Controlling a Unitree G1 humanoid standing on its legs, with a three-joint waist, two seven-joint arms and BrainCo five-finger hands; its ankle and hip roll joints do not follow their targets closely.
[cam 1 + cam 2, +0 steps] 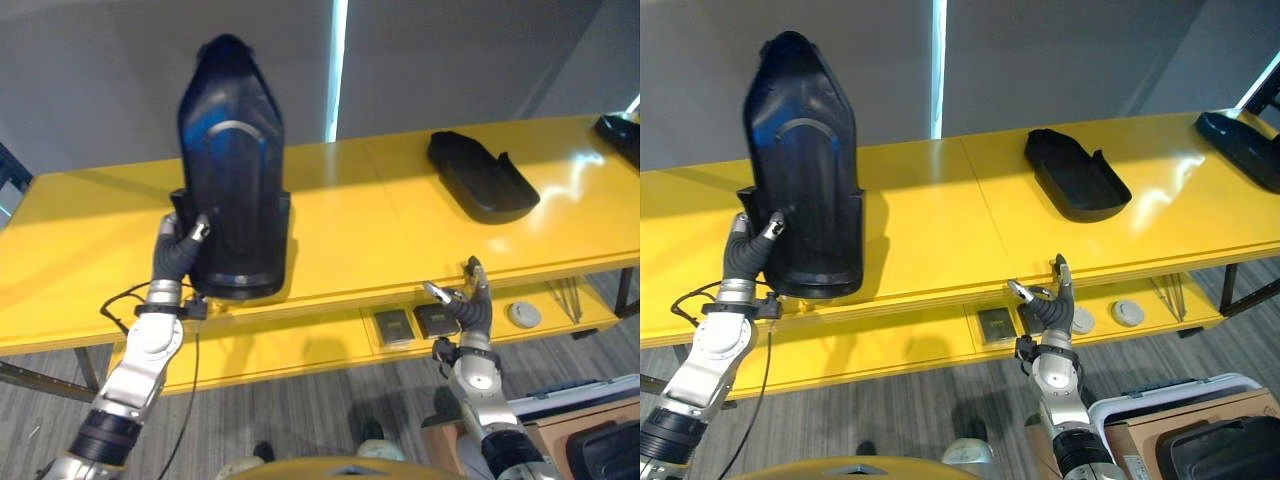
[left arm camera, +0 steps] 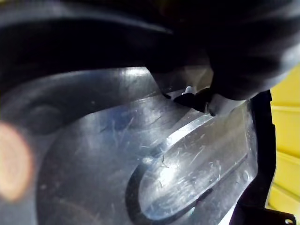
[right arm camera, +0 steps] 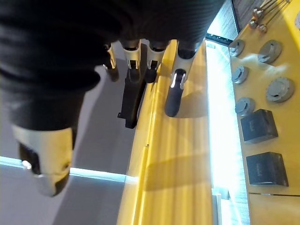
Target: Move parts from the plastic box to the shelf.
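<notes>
At the left, the robot's left hand (image 1: 178, 250) is clamped on the lower edge of a tall, glossy black moulded plastic part (image 1: 232, 170), thumb across its front face and fingers hidden behind it. The part is held nearly upright in the air over the top board of the long yellow shelf (image 1: 380, 215), close to the front edge. Further along the same board lies a second black plastic part, a shallow scoop-shaped shell (image 1: 482, 175), flat and well apart from the first, and the tip of a third dark part (image 1: 620, 130) shows at the far right end. Below the front edge, the right hand (image 1: 465, 305) hangs with its fingers straight and spread, holding nothing.

My worry is the tall part: it looks top-heavy and is held so near the lip that, if the hand lets go before it settles, it could tip forward off the shelf.

The left wrist view shows what the head views cannot: the scratched, glossy surface of the part with a raised oval rib, seen from very close. The right wrist view shows the lower tier, with small dark square blocks (image 3: 266, 168) and grey round discs (image 3: 280, 89) lying in a row.
</notes>
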